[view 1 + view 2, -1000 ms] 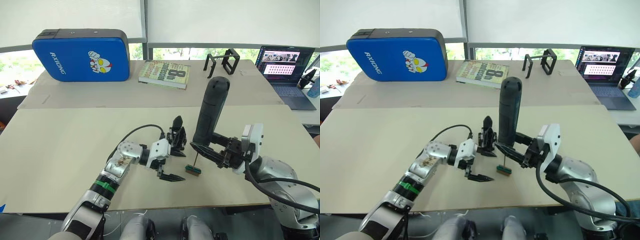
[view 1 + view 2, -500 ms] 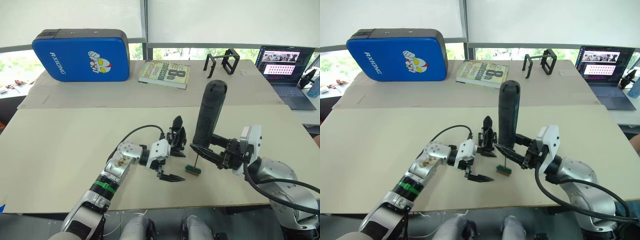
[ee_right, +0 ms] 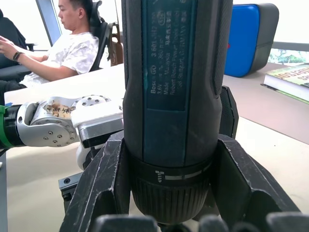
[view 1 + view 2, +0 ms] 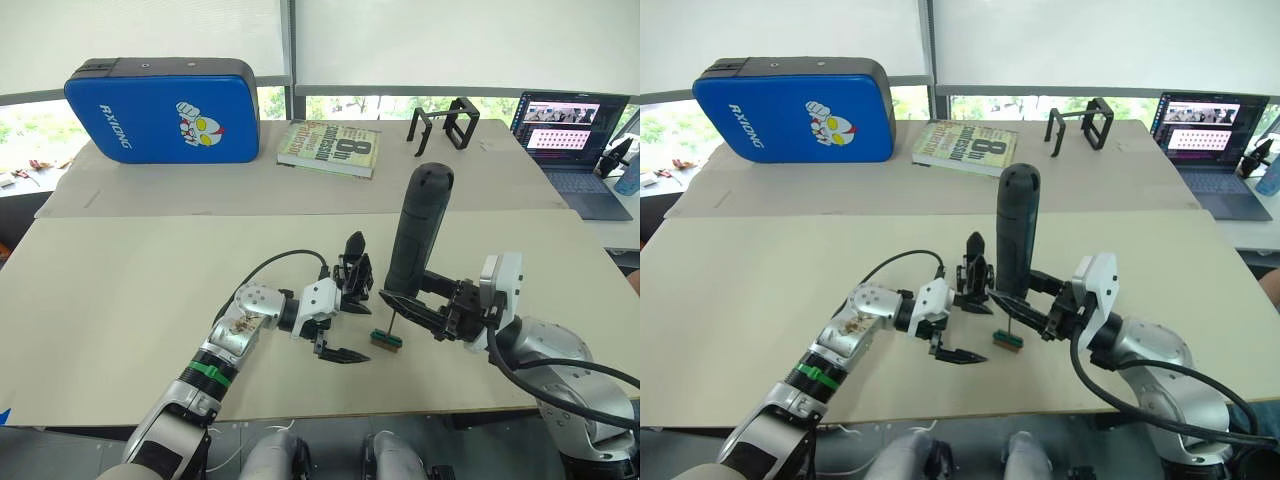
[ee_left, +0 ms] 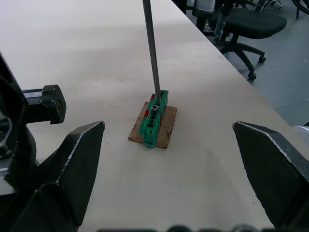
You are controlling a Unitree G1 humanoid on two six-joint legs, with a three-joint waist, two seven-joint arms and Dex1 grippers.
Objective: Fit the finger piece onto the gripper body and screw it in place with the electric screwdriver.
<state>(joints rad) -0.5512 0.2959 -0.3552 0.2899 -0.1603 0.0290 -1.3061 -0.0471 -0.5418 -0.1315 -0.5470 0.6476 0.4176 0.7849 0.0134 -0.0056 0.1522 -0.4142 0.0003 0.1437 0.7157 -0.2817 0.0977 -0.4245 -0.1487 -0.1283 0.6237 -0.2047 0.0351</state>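
My right gripper (image 4: pixel 397 292) is shut on the electric screwdriver (image 4: pixel 420 225), a thick black cylinder held nearly upright; its fingers (image 3: pixel 104 186) clamp the lower barrel (image 3: pixel 171 96). The thin metal bit (image 5: pixel 150 53) points down onto a screw on a small green block (image 5: pixel 153 121) that lies on a brown card. My left gripper (image 4: pixel 364 333) is open, one finger on each side of that block, its fingertips (image 5: pixel 79 145) wide apart. Just beyond its far finger stands the gripper body (image 4: pixel 352 280), with the pointed finger piece (image 4: pixel 355 245) upright on top of it.
At the back of the table lie a blue case (image 4: pixel 165 108), a book (image 4: pixel 330 148) and two open black frames (image 4: pixel 447 125). A laptop (image 4: pixel 570 130) sits at the far right. A seated person (image 3: pixel 72 48) and an office chair (image 5: pixel 246 24) are beyond the table's edge.
The right gripper and the screwdriver have shifted slightly left and down, the barrel's top dropping a little. The left arm has not moved.
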